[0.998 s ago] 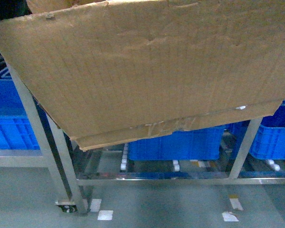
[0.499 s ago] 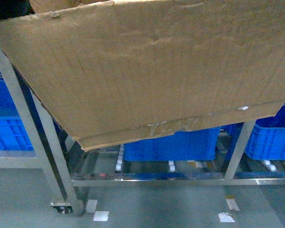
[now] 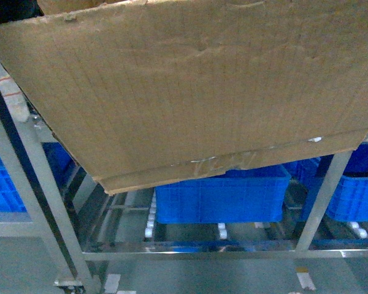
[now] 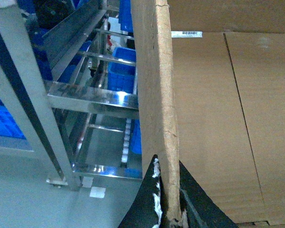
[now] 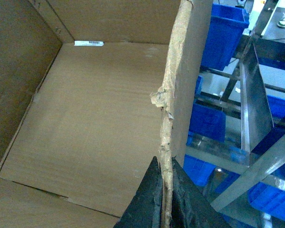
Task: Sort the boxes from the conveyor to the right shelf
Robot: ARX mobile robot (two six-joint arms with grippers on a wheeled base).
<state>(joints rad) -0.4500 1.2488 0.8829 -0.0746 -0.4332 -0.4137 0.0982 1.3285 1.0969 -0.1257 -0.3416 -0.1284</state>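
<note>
cardboard box (image 3: 190, 92) held aloft before the right shelf (image 3: 43, 184), filling the head view from 9 to 3 o'clock.
left gripper (image 4: 168, 209) pinches the left wall's ragged rim; right gripper (image 5: 164, 204) pinches the right wall. box looks empty, likely light; thin walls may flex or tear, so a grip low on each rim seems best.

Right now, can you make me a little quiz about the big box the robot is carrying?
1. True or false: the cardboard box is empty inside.
2. What color are the crates on the steel rack?
3. How is the box held? A) from underneath B) each gripper pinches a side wall's top edge C) by one arm only

Key: 1 true; 2 blue; 3 B, left gripper and right gripper.
</note>
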